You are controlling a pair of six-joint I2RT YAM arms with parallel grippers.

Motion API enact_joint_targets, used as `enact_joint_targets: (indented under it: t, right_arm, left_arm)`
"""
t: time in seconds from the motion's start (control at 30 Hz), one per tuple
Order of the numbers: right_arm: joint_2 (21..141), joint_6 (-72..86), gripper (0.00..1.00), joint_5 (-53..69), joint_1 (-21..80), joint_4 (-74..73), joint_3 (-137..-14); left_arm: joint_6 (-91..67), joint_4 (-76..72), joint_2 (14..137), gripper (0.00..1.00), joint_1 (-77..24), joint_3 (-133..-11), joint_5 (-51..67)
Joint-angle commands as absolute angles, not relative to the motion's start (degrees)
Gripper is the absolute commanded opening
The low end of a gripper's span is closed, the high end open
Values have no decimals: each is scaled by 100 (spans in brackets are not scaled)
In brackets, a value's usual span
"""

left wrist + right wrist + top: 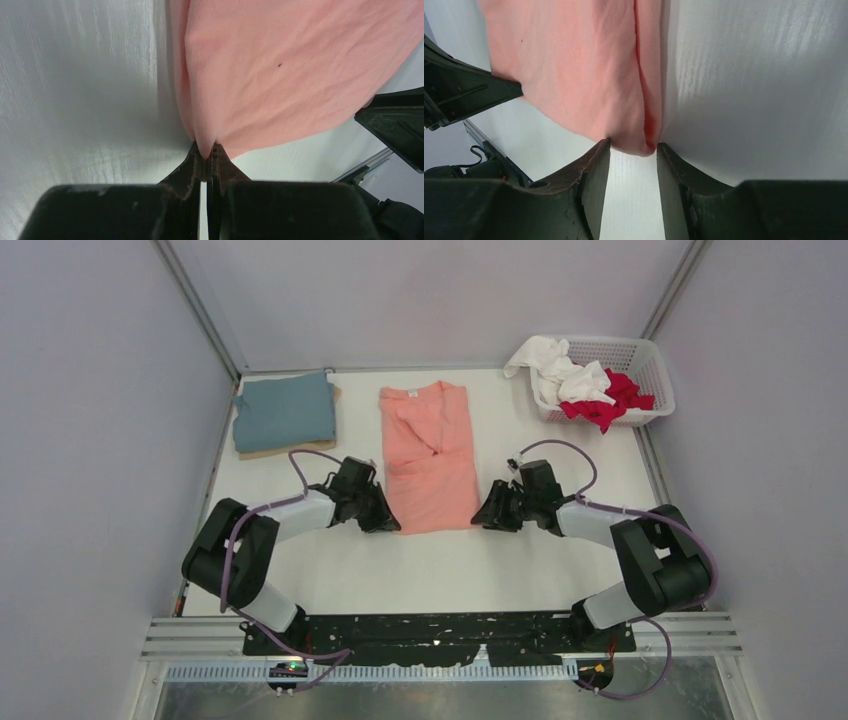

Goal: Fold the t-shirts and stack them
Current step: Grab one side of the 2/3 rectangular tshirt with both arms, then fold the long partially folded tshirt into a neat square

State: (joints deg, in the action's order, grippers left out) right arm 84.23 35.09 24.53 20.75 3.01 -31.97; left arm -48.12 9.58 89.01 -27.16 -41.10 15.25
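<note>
At near hem of pink shirt [430,455]: left tool [205,151] pinched on one corner, right tool [633,149] open astride the other. Likely next: close right, fold hem away.

The tan t-shirt [270,453] lies almost wholly hidden under the teal-blue t-shirt [284,410] — only a thin strip shows along its near and right edges. In both wrist views the salmon-pink t-shirt [280,75] runs off the top edge, and its corner tip vanishes between the pinched fingers of the left end effector [206,150].
</note>
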Motion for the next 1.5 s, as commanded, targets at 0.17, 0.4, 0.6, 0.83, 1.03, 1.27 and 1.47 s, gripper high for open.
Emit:
enact_joint_targets:
  t: [0.17,0.4,0.6,0.83,1.03,1.27,1.47]
  right_arm:
    - [8815,3525,8,2556,2162,782,-3238]
    - [7273,2793,6,3144,2221,-988,-3016]
    - [5642,2195,6,3351,2258,-3232,-3203]
    - [4400,2099,6,4015,2302,-4234,-3487]
    - [4611,2331,6,3709,2284,-3323,-4109]
    - [6091,2536,6,3310,2074,-2218,-4959]
    - [7102,2690,6,3254,1670,-1632,-5510]
  left_arm:
    - [-4522,937,9016,0,-2751,-4099,1428]
    - [-4320,1533,7663,0,-3107,-3527,1394]
    - [-4536,3072,5695,0,-3731,-3103,490]
    - [-4632,3748,3864,0,-4036,-3271,93]
    - [-4558,3353,3866,0,-4023,-3526,-648]
    - [-3885,2664,5212,0,-2814,-4336,-352]
    - [-3655,2266,6626,0,-2156,-5214,281]
